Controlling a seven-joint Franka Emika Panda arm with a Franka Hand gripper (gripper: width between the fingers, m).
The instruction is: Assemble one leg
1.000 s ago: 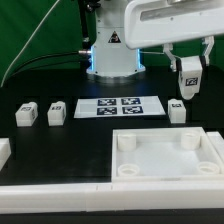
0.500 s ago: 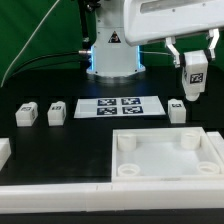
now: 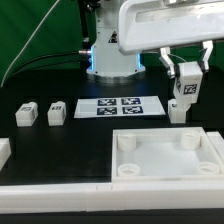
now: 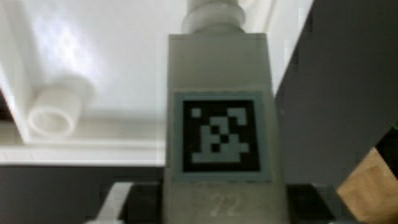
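Arm (image 3: 160,22) position: the large white link runs across the top of the exterior view, from above the base (image 3: 112,55) toward the exterior view's right, and the wrist points down at a slant on that side. Pincer (image 3: 187,76) state: closed on the leg (image 3: 187,90), with the fingers (image 3: 171,70) slanted and clamping the block's upper part from two sides. The leg is held upright with its black-and-white tag (image 3: 188,88) facing the exterior camera. Its lower end appears just above a second leg (image 3: 178,111) that rests on the counter (image 3: 60,85); whether the two touch cannot be determined. In the wrist view the leg (image 4: 222,70) fills the middle of the picture, tag (image 4: 222,130) toward the lens, and ends in a narrower round stub (image 4: 217,15) at the end away from the camera. Behind it lie the white panel (image 4: 98,50), with one round corner socket (image 4: 57,105), and a strip of dark counter (image 4: 347,80). Layout on the counter in the exterior view: the marker board (image 3: 120,105) lies flat in the middle. Two further legs (image 3: 27,114) stand side by side toward the exterior view's left of it. The second leg sits just beside its right end. The panel (image 3: 165,170) lies nearer the camera than the marker board, rim up. A long white part (image 3: 60,195) runs along the near edge.
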